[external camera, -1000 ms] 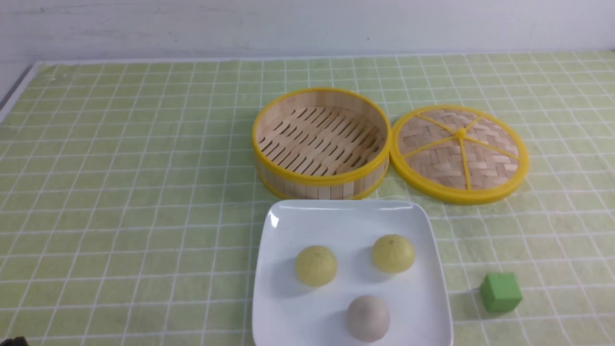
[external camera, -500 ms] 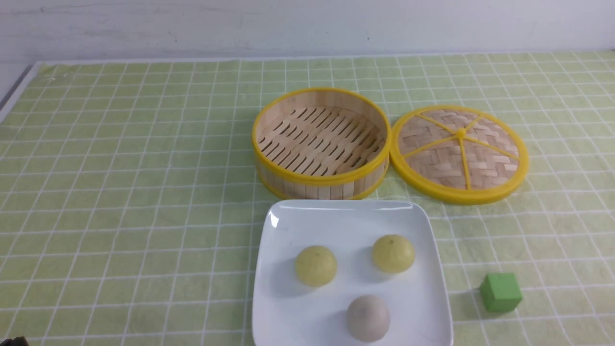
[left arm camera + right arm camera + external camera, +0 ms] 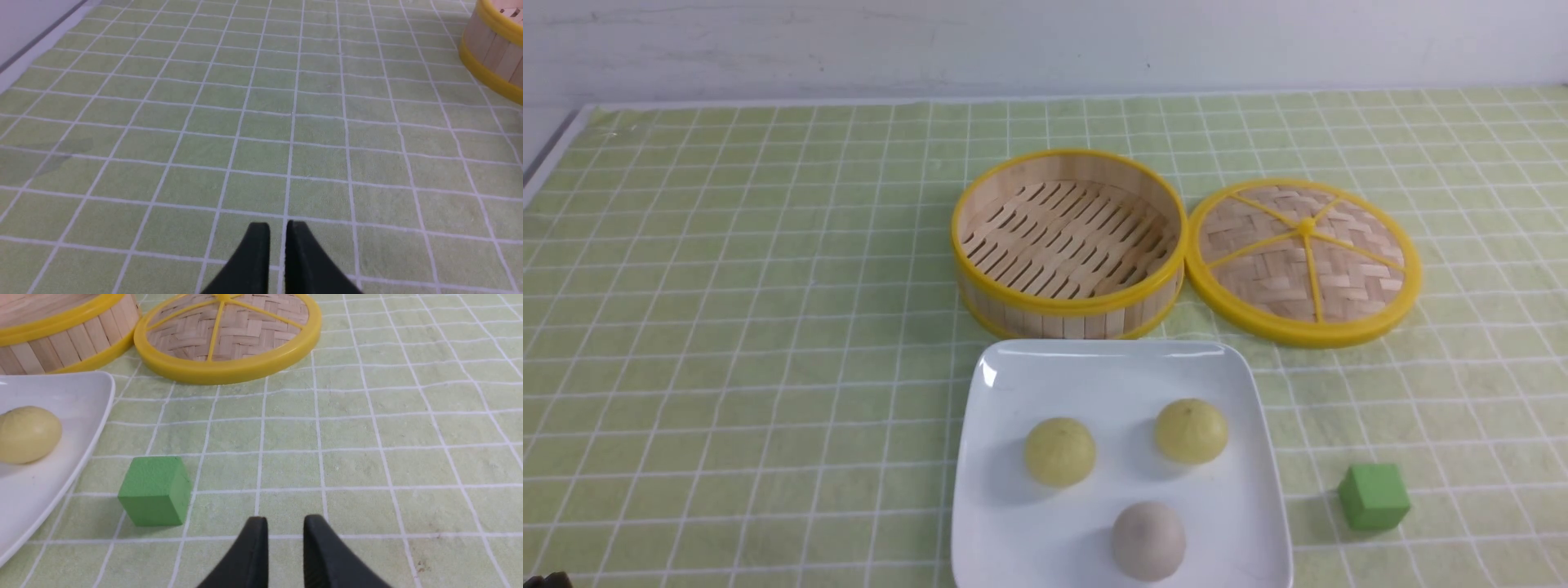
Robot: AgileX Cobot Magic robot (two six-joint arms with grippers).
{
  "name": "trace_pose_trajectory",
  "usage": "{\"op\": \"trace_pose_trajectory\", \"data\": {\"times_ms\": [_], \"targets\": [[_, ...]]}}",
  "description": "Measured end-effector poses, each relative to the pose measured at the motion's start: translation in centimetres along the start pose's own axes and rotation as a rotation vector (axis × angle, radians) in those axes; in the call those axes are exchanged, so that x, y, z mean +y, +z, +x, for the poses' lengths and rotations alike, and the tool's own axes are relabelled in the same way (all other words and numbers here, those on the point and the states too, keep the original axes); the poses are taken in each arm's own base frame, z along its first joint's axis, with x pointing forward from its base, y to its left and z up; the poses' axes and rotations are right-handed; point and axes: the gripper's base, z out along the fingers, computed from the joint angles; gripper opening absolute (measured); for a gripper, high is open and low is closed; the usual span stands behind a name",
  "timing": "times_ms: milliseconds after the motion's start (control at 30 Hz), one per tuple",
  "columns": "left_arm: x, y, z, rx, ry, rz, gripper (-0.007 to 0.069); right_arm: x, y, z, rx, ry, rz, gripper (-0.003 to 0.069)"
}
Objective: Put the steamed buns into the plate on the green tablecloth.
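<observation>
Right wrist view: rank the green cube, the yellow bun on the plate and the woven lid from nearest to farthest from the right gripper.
From the right gripper:
1. Green cube, on the cloth beside the plate.
2. Yellow bun, on the plate.
3. Woven lid, farthest, beside the steamer.

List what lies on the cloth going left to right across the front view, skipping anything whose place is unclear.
Left yellow bun → grey bun → right yellow bun → woven lid → green cube. The steamer and the plate span several of these, so they are left out.
</observation>
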Motion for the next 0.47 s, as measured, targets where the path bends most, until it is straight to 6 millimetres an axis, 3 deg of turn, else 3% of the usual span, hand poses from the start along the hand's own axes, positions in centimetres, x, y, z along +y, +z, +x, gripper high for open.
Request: {"op": "trace_pose_trajectory", "data": {"times_ms": [467], "targets": [[0.00, -0.01, -0.03, -0.001, 0.000, 0.000, 0.0096, 0.00, 0.00, 0.00, 0.000, 0.000, 0.000, 0.0171]]}}
